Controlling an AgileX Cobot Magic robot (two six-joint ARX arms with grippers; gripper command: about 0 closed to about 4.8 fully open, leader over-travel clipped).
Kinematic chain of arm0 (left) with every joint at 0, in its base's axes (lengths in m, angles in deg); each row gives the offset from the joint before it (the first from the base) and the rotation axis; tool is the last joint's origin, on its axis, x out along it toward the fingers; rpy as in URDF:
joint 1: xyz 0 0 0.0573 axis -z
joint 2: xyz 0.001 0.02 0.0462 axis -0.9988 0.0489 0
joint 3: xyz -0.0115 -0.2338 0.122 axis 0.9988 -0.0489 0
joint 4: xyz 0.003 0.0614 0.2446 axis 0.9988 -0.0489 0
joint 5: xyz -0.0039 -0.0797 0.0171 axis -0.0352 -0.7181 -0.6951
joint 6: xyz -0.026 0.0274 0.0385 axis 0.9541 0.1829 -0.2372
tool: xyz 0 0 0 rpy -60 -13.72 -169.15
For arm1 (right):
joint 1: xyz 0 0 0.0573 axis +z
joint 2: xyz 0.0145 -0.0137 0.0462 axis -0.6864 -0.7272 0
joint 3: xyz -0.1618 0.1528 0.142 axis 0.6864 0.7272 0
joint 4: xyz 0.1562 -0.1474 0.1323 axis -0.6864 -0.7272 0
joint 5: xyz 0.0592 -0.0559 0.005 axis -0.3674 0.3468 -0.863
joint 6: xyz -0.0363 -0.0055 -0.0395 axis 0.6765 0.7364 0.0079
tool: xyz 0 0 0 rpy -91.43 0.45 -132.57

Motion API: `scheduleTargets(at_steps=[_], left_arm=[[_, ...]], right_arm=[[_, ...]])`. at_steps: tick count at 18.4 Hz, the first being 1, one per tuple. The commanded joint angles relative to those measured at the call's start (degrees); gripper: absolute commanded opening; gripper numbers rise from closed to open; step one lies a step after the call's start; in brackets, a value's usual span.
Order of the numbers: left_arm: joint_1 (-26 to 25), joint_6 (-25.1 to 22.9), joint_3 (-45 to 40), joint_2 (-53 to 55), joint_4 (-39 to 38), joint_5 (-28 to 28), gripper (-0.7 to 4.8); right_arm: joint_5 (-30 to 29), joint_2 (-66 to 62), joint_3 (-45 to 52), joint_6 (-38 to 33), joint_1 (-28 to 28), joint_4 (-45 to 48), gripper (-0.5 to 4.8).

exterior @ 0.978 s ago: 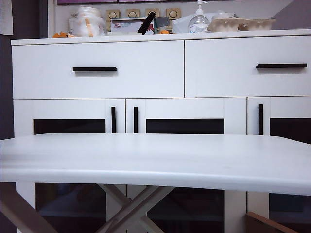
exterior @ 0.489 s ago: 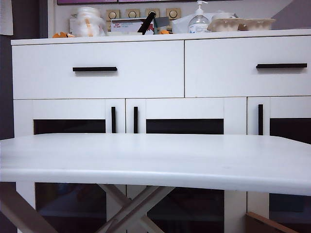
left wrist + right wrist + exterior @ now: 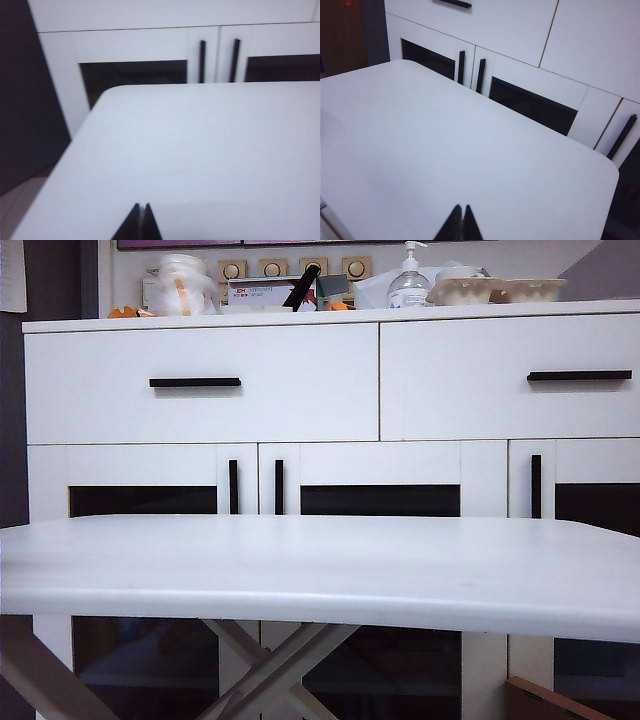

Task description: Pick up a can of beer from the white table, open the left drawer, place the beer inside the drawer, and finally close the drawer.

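Observation:
The white table (image 3: 320,570) fills the foreground of the exterior view with nothing on its top. Behind it the left drawer (image 3: 200,382) sits shut, its black bar handle (image 3: 195,382) level. The can of beer is out of view in every frame. My left gripper (image 3: 141,206) is shut and empty, its black tips together over the table (image 3: 200,150) near its front edge. My right gripper (image 3: 460,207) is likewise shut and empty over the table (image 3: 445,150). Neither arm shows in the exterior view.
The right drawer (image 3: 510,376) is shut too. Below the drawers are glass-panelled doors (image 3: 380,500) with vertical black handles. On the cabinet top stand a clear pump bottle (image 3: 408,280), a jar (image 3: 182,286), a box (image 3: 265,292) and egg trays (image 3: 495,288).

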Motion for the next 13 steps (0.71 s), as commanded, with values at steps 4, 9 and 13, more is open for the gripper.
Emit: scheduleTargets(at_steps=[4,9,13], left_arm=[[-5.4,3.3,0.1,0.0,-0.5,-0.2,-0.06],[-6.3,3.2,0.1,0.0,-0.8,-0.3,-0.05],[-6.3,3.2,0.1,0.0,-0.8,-0.2,-0.05]], right_arm=[[-0.1,0.0,-0.2,-0.1,0.1,0.8,-0.01],[-0.1,0.0,-0.2,-0.1,0.1,0.8,-0.01],[-0.1,0.0,-0.2,-0.1,0.1,0.8,-0.01]])
